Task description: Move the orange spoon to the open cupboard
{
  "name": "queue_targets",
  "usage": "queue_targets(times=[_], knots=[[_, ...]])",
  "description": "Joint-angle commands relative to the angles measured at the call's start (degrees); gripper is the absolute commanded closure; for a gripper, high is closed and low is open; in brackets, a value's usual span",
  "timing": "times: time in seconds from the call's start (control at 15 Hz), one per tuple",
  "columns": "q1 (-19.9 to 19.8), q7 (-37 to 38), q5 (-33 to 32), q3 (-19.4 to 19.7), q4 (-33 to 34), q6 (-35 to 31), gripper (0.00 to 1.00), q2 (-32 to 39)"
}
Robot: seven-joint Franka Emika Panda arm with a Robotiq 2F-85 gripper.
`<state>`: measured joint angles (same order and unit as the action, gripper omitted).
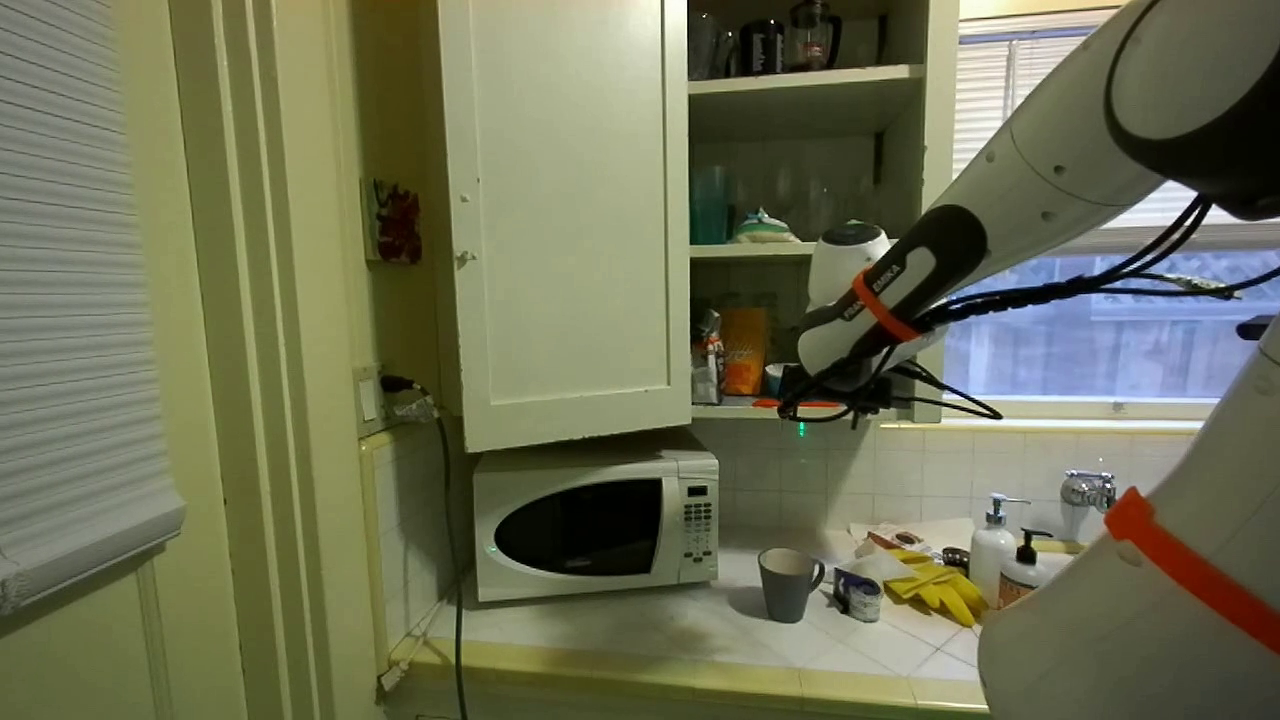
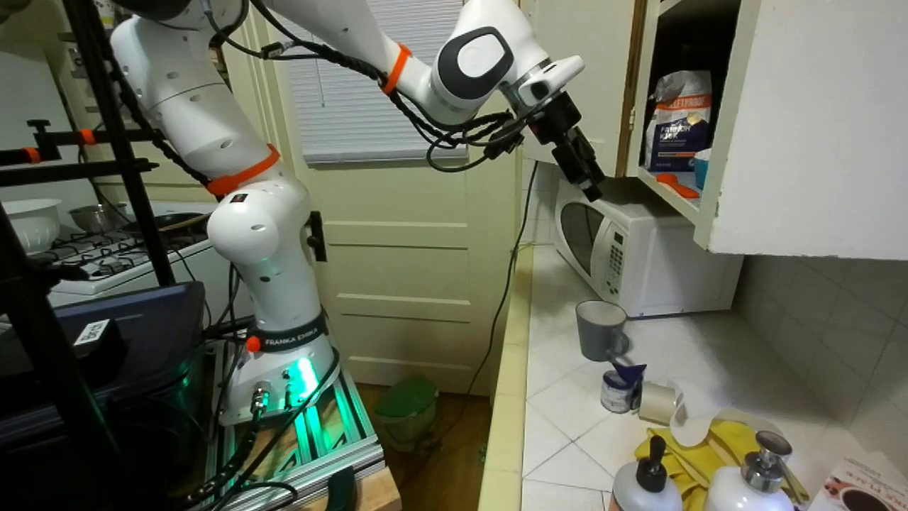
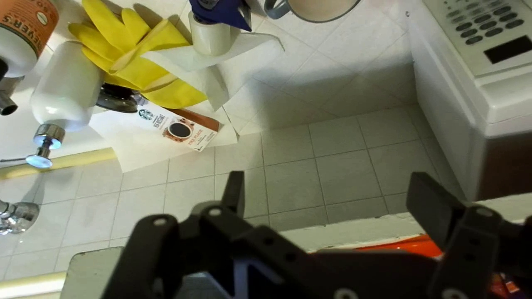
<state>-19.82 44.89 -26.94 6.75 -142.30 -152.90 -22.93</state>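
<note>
Gripper (image 3: 328,187), nearest in the wrist view: jaws spread wide, nothing between them. Orange spoon (image 2: 679,187), one: lying on the lowest shelf (image 3: 353,233) of the open cupboard (image 2: 816,128), inward of the jaws and near them; task reads as all but complete. Bag (image 2: 677,131), upright: farther from the jaws than the spoon. Microwave (image 1: 590,525): below the jaws, to the door (image 1: 570,220) side. Grey mug (image 1: 785,590): well below the jaws, on the counter (image 1: 690,625). Handling note: step in hand judged a retreat; best drawn straight back from the shelf, jaws wide, clear of the spoon, before any lowering or sideways swing toward the door.
</note>
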Motion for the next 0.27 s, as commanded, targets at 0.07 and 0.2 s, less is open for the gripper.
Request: queue_targets(times=[0.07, 0.2], knots=[[-2.02, -3.96, 2.86, -2.13, -0.93, -0.81, 0.00, -0.08], [-1.99, -5.13, 3.50, -2.33, -1.49, -1.10, 0.00, -0.08]])
